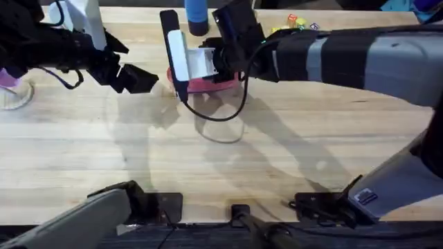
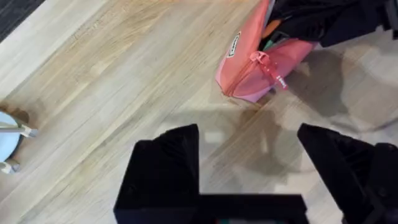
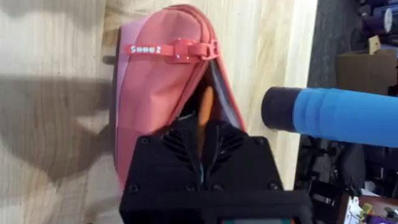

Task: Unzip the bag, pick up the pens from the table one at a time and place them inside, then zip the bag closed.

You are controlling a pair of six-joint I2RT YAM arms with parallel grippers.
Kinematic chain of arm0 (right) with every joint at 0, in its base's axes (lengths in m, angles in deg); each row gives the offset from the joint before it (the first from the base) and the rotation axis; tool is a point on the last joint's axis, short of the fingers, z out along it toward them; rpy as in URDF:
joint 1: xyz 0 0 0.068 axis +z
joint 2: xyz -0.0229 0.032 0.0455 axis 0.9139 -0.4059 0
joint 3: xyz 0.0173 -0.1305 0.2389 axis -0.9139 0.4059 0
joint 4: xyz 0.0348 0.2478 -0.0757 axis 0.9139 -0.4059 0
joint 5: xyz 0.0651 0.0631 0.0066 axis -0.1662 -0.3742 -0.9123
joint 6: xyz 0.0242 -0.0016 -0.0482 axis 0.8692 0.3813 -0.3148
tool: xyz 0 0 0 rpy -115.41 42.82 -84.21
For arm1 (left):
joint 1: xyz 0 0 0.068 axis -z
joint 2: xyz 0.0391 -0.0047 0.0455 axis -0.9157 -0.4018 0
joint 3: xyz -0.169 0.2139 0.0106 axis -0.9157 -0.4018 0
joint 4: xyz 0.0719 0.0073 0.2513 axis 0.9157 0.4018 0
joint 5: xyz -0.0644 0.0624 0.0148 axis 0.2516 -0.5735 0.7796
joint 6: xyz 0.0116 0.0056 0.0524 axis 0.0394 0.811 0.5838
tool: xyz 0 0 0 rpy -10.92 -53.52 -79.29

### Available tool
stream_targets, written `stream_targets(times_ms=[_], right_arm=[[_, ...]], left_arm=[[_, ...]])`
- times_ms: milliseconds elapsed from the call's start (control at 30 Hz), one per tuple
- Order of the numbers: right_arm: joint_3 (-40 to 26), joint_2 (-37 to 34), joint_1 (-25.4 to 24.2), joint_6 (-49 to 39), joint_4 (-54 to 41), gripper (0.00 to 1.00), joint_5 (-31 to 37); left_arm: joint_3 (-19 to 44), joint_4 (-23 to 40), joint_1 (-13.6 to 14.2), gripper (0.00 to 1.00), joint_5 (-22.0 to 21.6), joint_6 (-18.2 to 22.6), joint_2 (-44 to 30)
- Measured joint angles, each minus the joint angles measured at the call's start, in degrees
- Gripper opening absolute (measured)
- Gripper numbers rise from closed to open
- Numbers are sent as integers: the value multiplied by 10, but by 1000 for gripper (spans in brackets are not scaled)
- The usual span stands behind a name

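At the pouch's open mouth, right arm nearest

Right gripper [image 3: 204, 140] jaws shut, at the mouth of the pink pouch [image 3: 158, 93]; left gripper [image 2: 249, 155] jaws open, near the zipper pull [image 2: 268, 67].

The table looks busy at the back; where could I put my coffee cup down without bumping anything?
The wide bare stretch of table between the pink bag and the arm bases is free. It is crowded at the back, where the right gripper is at the bag beside the blue bottle, with the left gripper close by.
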Motion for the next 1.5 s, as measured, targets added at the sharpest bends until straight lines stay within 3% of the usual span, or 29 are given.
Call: stream_targets(times_ms=[233, 367, 433, 600, 633, 1067, 1500], right_arm=[[-1, -15, 0, 2, 7, 31, 0], [-1, -17, 0, 4, 9, 112, -2], [-1, -17, 0, 5, 9, 234, -2], [-2, -17, 0, 6, 11, 925, -3], [-5, -17, -1, 6, 12, 977, -3], [-7, -7, -3, 59, 2, 997, 0], [-7, 117, -3, 284, -33, 997, -2]], left_arm=[[0, 0, 0, 994, 1, 0, 0], [0, 0, 0, 994, 2, 0, 0], [0, 0, 0, 994, 2, 0, 0], [0, 0, 0, 994, 2, 0, 0], [0, 0, 0, 994, 2, 0, 0], [0, 0, 0, 993, 2, 0, 0], [0, 2, 0, 993, 2, 0, 0]])
